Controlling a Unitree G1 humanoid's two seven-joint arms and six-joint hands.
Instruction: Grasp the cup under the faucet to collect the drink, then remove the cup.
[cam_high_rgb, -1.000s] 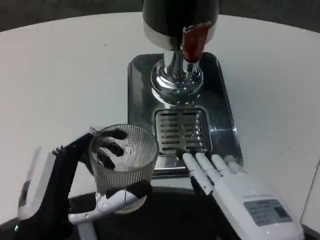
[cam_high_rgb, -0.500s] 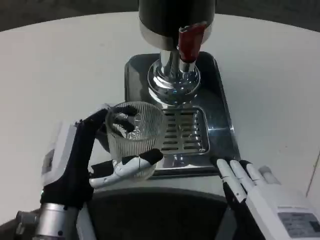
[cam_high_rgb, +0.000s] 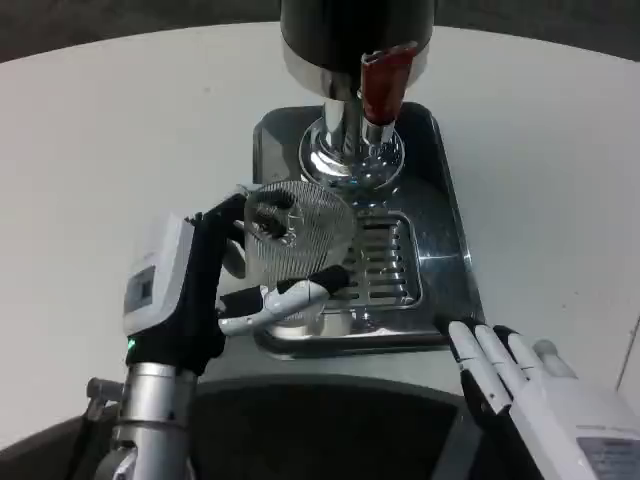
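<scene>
A clear ribbed glass cup (cam_high_rgb: 297, 240) is held by my left hand (cam_high_rgb: 215, 280), thumb in front and fingers behind it. The cup tilts forward over the left part of the steel drip tray (cam_high_rgb: 445, 250), near its slotted grate (cam_high_rgb: 385, 262). The dispenser's chrome base (cam_high_rgb: 350, 150) and the red-handled faucet (cam_high_rgb: 385, 80) stand just behind and to the right of the cup. My right hand (cam_high_rgb: 530, 390) lies low at the front right, fingers straight and together, holding nothing, just in front of the tray's corner.
The white round table (cam_high_rgb: 120, 140) spreads left and right of the tray. A dark curved part of the robot's body (cam_high_rgb: 330, 430) fills the bottom of the picture. A white edge (cam_high_rgb: 630, 370) shows at the far right.
My left hand has carried the cup forward, from the table's front edge onto the drip tray near the faucet. My right hand has drawn back from the tray's front edge toward the lower right.
</scene>
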